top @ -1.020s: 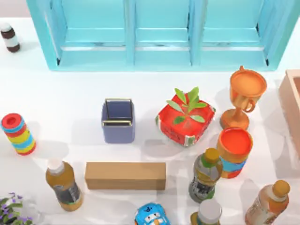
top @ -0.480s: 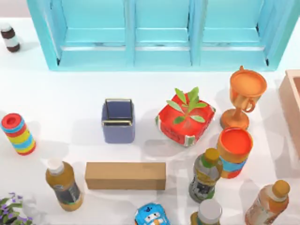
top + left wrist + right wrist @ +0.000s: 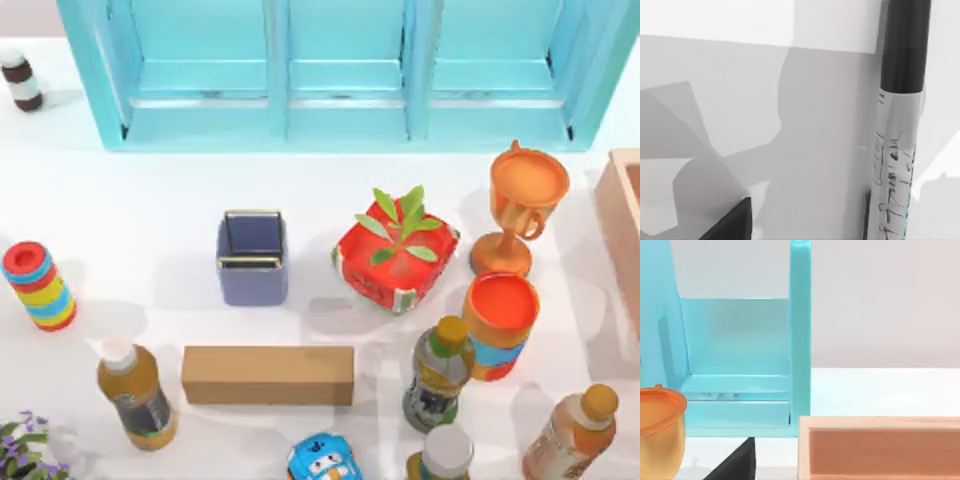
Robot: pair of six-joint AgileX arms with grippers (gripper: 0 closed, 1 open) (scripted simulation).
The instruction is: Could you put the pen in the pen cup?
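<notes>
So the white table (image 3: 150, 210) is pretty packed: big turquoise shelf unit (image 3: 345, 75) across the top of the top view, a cardboard box (image 3: 268, 375) low in the middle, and the pen cup (image 3: 252, 258) standing upright left of centre, just above that box. The red planter (image 3: 396, 255) sits to its right. The pen (image 3: 900, 125) runs down the right side of the left wrist view, close against the table. Can't tell what either gripper is doing
</notes>
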